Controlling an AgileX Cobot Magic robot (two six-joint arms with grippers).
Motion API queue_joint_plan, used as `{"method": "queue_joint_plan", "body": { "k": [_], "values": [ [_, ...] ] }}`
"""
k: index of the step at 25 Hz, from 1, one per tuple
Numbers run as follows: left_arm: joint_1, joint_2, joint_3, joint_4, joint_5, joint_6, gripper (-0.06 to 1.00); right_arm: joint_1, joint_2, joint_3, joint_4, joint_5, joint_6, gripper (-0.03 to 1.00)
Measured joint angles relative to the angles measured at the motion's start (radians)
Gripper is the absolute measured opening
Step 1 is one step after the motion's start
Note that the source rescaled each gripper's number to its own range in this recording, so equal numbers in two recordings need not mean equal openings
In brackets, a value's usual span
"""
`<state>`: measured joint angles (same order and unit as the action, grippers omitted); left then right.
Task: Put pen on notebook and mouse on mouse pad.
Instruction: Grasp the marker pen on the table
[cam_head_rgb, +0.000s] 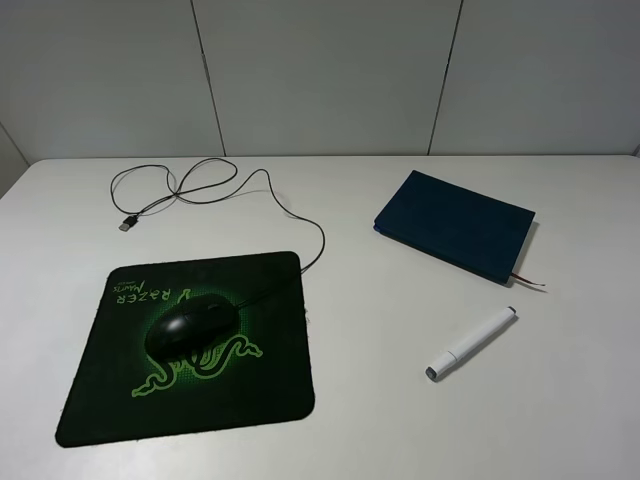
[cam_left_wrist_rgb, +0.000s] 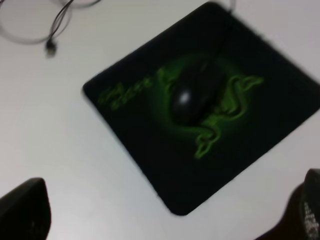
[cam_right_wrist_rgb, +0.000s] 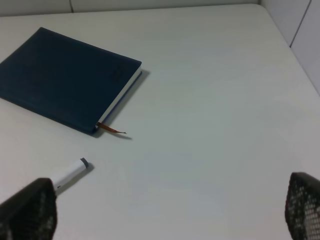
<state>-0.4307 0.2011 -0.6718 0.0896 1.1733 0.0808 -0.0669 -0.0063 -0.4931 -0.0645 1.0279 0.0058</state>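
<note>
Well, the left pincer (cam_left_wrist_rgb: 167, 220) is wide open and holds nothing. It hangs above the mouse pad (cam_left_wrist_rgb: 135, 145). The black mouse (cam_left_wrist_rgb: 192, 97) sits on the pad's green snake logo, and its cable (cam_head_rgb: 205, 185) loops away over the white tabletop (cam_head_rgb: 380, 420) to a USB plug (cam_head_rgb: 128, 224). The right pincer (cam_right_wrist_rgb: 165, 210) is wide open and empty too. Near it the white pen (cam_right_wrist_rgb: 72, 172) lies on the tabletop, close to the dark blue notebook (cam_right_wrist_rgb: 60, 75) but not touching it.
</note>
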Motion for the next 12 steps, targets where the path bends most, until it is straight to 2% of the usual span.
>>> {"method": "queue_joint_plan", "body": {
  "k": [4, 12],
  "values": [
    [0.11, -0.044, 0.077, -0.002, -0.07, 0.0, 1.0, 0.0, 0.0, 0.0, 0.0, 0.0, 0.0, 1.0],
    [0.326, -0.129, 0.181, -0.047, -0.104, -0.042, 1.0, 0.0, 0.0, 0.0, 0.0, 0.0, 0.0, 1.0]
  ]
}}
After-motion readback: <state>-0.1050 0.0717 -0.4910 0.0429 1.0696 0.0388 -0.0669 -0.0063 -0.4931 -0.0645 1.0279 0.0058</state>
